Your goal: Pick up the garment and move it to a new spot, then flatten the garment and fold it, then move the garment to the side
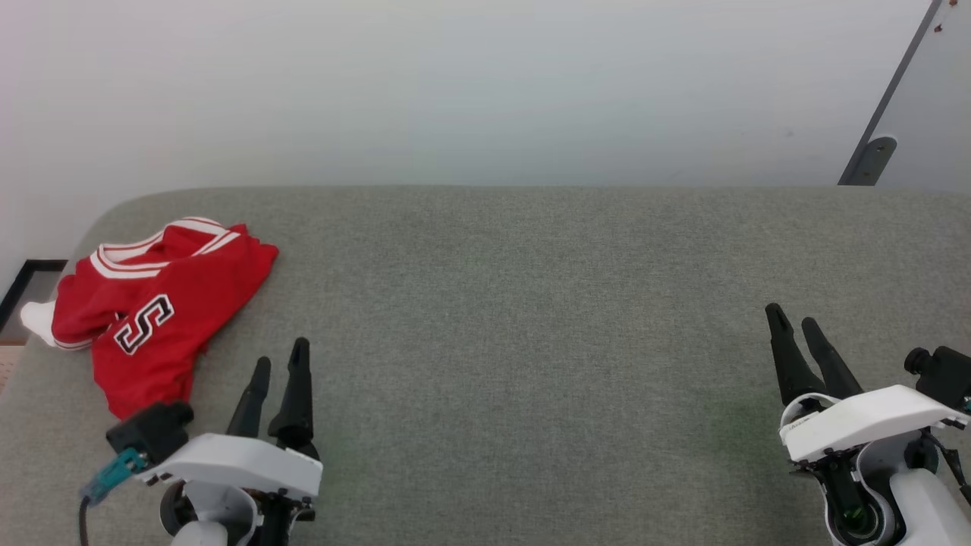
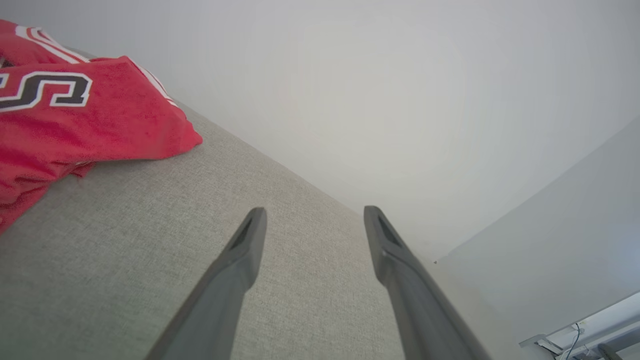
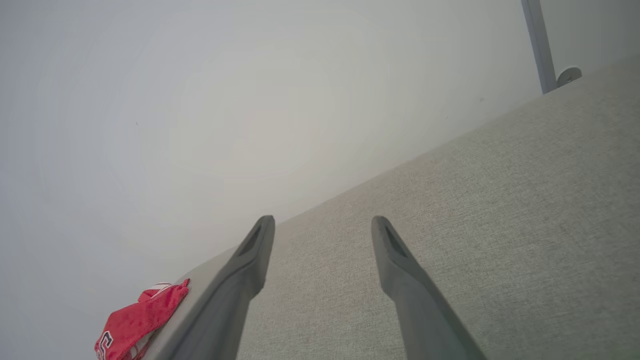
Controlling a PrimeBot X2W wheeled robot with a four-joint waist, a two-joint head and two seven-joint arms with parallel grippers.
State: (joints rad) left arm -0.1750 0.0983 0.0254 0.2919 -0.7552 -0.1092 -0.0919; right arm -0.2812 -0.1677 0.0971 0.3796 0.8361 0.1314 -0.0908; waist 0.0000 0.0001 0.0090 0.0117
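Garment (image 1: 163, 303) crumpled at far-left corner of grey table (image 1: 531, 341), long axis running toward robot. Left gripper (image 1: 282, 360) empty, fingers parted, just right of its near hem; right gripper (image 1: 793, 322) parted, empty, well apart

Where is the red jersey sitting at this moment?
In the head view the red jersey lies crumpled at the far left end of the grey fabric surface, near its rounded back corner, just ahead and left of the left end effector.
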